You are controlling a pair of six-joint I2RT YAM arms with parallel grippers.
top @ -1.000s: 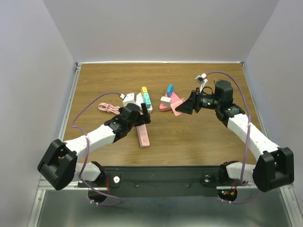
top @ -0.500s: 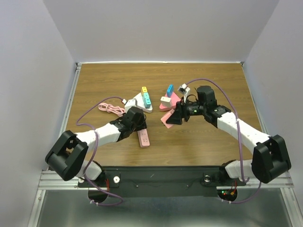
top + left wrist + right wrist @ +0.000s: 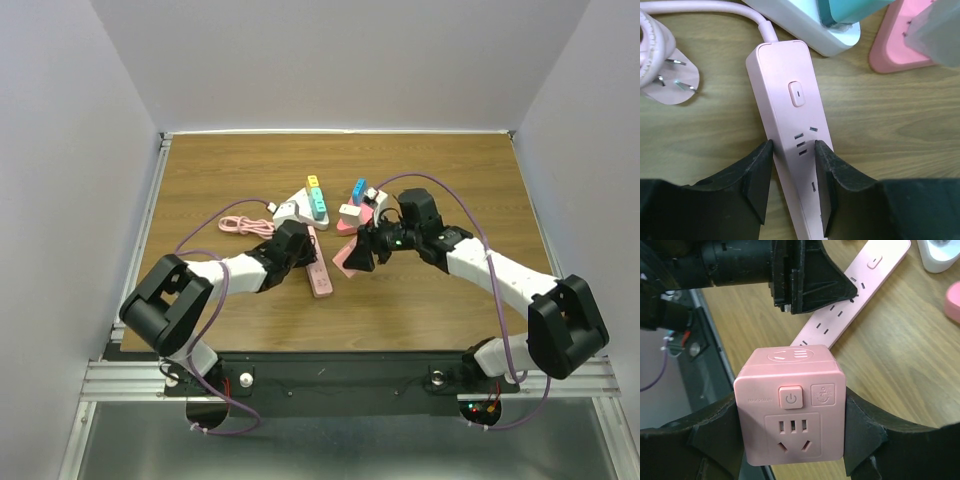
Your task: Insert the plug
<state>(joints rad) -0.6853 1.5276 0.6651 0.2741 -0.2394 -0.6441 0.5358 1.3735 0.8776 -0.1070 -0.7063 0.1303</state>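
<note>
A pink power strip lies on the wooden table with its switch toward the far end. My left gripper straddles it; both black fingers press its long sides, shut on it. My right gripper is shut on a pink cube plug adapter, held above the table just right of the strip. The cube's socket face and power button look toward the wrist camera. Its own pins are hidden.
A white strip with teal and yellow plugs lies just beyond the pink one. A pink base with blue and white adapters sits behind the right gripper. The strip's coiled pink cable and three-pin plug lie to the left.
The left jaws have closed from wide open onto the pink strip, which has shifted right and turned. The right arm has carried the cube left and down toward the strip.
</note>
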